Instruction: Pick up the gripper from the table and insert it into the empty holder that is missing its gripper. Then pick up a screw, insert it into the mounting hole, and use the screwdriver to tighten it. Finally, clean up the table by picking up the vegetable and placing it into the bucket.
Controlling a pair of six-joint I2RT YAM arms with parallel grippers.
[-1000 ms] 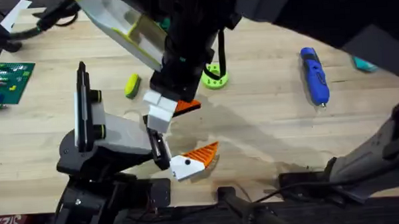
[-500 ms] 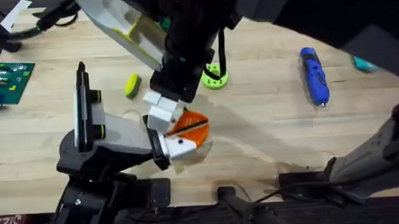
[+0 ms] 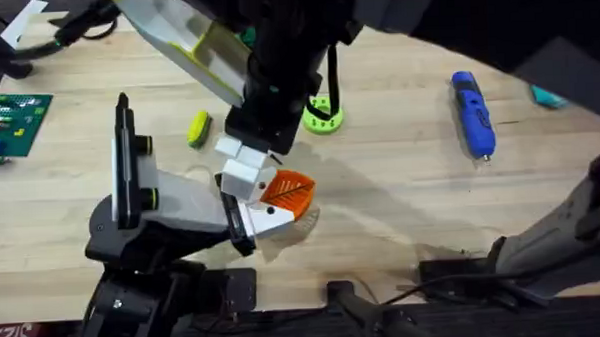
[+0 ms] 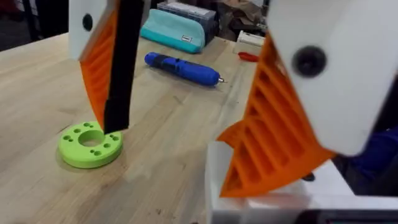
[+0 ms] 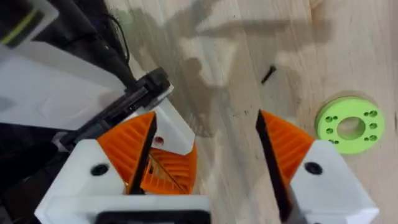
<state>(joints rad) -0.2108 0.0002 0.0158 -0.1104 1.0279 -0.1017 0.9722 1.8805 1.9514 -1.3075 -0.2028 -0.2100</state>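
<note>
Quick count of what's on the counter: one blue screwdriver [image 3: 473, 112], lying on its own in the upper right of the overhead frame with its tip pointing down-frame. There's also one flat green disc [image 3: 324, 117] with holes near top centre, one little yellow-green vegetable [image 3: 199, 129] just left of that, and one green circuit board [image 3: 13, 116] hugging the left edge. One teal thing [image 3: 550, 97] peeks out at the far right edge. The right wrist cam also picks up one small dark screw [image 5: 268, 74] on bare wood, near the disc. The right gripper [image 5: 205, 118] reaches in from the top over the middle, jaws spread wide with nothing pinched between them. The white-and-orange gripper piece [image 3: 279, 201] sits right under it, at the tip of the left arm [image 3: 171, 203]. I honestly can't tell if it's seated, or how the left arm's jaws stand. Most of the open room is the bare strip between the disc and the screwdriver, plus the wood below it. The lower left is crowded by the arm's base.
</note>
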